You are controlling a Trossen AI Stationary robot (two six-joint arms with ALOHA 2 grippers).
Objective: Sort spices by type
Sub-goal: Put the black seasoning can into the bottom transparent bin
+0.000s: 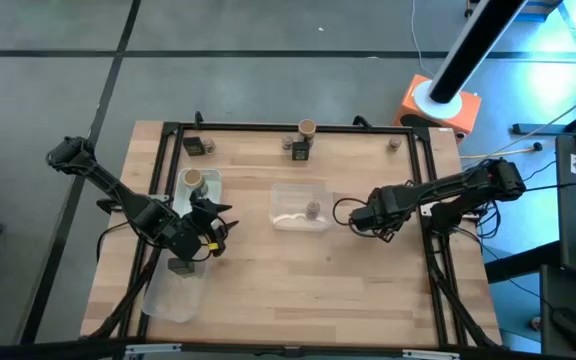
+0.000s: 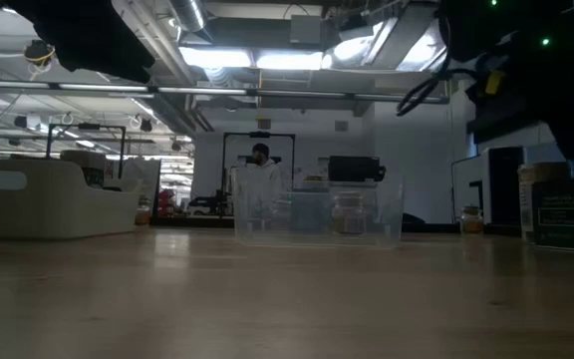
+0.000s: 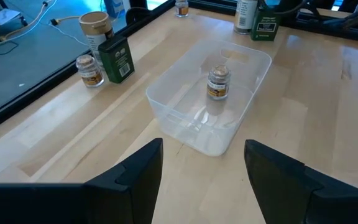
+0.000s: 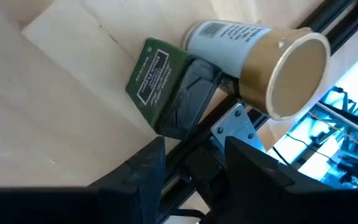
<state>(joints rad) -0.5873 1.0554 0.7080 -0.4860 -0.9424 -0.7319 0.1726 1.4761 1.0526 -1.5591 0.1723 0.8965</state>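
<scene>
Both grippers stood parted and empty: the left gripper (image 3: 204, 171) faced the middle tray (image 3: 257, 65), which held one squat jar (image 3: 218, 83), while the right gripper (image 4: 194, 165) faced a dark packet (image 4: 160, 84) touching a tan-topped jar (image 4: 260, 53) at the table's edge. Closing on the packet could nudge the jar over, since they touched.

1. 2 dark, slim arms of jointed segments (matte black throughout).
2. Black cables loop beside each wrist.
3. Left pincer (image 1: 211, 215) carries a small yellow marking.
4. Each pincer's fingers (image 3: 138, 177) are black, broad and angular.
</scene>
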